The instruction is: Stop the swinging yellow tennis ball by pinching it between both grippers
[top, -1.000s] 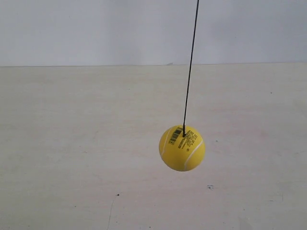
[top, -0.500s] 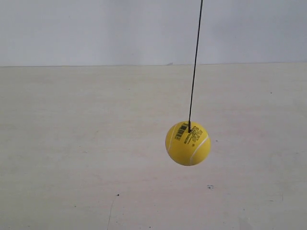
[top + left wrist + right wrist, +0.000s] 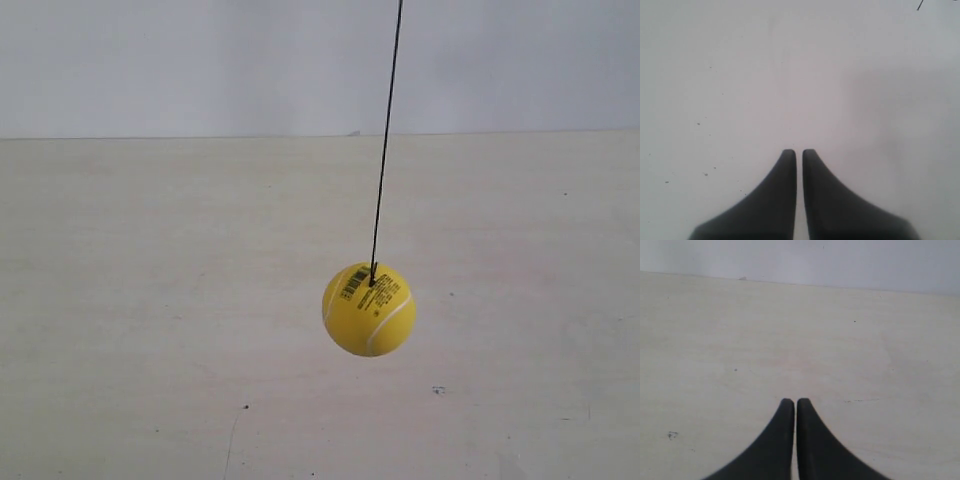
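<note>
Yellow tennis ball point(image 3: 368, 310) hangs; left claw point(image 3: 799, 152), right claw point(image 3: 794, 401) closed, empty.

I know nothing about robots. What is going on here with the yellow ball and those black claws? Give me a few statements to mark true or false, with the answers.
1. The yellow tennis ball hangs from a thin dark string. True.
2. The ball bears a white seam and small black print. True.
3. The left gripper is wide open. False: its two black fingers sit almost together, shut.
4. The right gripper is clamped on the ball. False: it is shut on nothing, and the ball does not show in its view.
5. An arm shows beside the ball in the exterior view. False: only the ball, the string, the tabletop and the wall show.
</note>
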Controlling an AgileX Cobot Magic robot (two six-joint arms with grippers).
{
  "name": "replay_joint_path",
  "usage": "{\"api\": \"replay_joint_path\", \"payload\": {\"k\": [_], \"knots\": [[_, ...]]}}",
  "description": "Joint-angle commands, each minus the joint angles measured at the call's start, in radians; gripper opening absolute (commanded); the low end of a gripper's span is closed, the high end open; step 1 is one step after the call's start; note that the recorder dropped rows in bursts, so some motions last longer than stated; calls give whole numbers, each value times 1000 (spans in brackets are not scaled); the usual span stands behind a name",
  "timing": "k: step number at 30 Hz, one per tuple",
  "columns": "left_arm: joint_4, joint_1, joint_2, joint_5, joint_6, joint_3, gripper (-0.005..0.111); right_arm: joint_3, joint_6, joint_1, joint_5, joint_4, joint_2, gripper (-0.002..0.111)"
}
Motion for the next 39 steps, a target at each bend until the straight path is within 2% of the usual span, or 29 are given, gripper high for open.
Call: {"api": "replay_joint_path", "payload": {"k": [1, 12, 14, 15, 17, 19, 20, 21, 23, 26, 31, 33, 39], "knots": [[-1, -3, 0, -7, -13, 4, 5, -1, -7, -1, -8, -7, -4, 0], [13, -3, 0, 8, -11, 6, 5, -1, -7, -1, -8, -7, -4, 0], [-89, -3, 0, 16, 29, 12, 5, -1, -7, -1, -8, -7, -4, 0], [-189, -3, 0, 24, 96, 19, 5, -1, -7, -1, -8, -7, -4, 0], [-492, -3, 0, 59, 353, 42, 5, -1, -7, -1, -8, -7, -4, 0], [-808, -3, 0, 84, 774, 84, 5, -1, -7, -1, -8, -7, -4, 0], [-895, -3, 0, 89, 888, 106, 5, -1, -7, -1, -8, -7, -4, 0], [-1061, -3, 0, 88, 1083, 142, 5, -1, -7, -1, -8, -7, -4, 0], [-1188, -3, 0, 89, 1271, 198, 5, -1, -7, -1, -8, -7, -4, 0], [-1206, 11, 0, 80, 1260, 287, 5, -1, -7, -1, -8, -7, -4, 0], [-1206, 115, 0, 61, 1131, 396, 5, -1, -7, -1, -8, -7, -4, 0], [-1206, 193, 0, 91, 1090, 396, 5, -1, -7, -1, -8, -7, -4, 0], [-1243, 356, 0, 172, 1094, 396, 5, -1, -7, -1, -8, -7, -4, 0]]}}
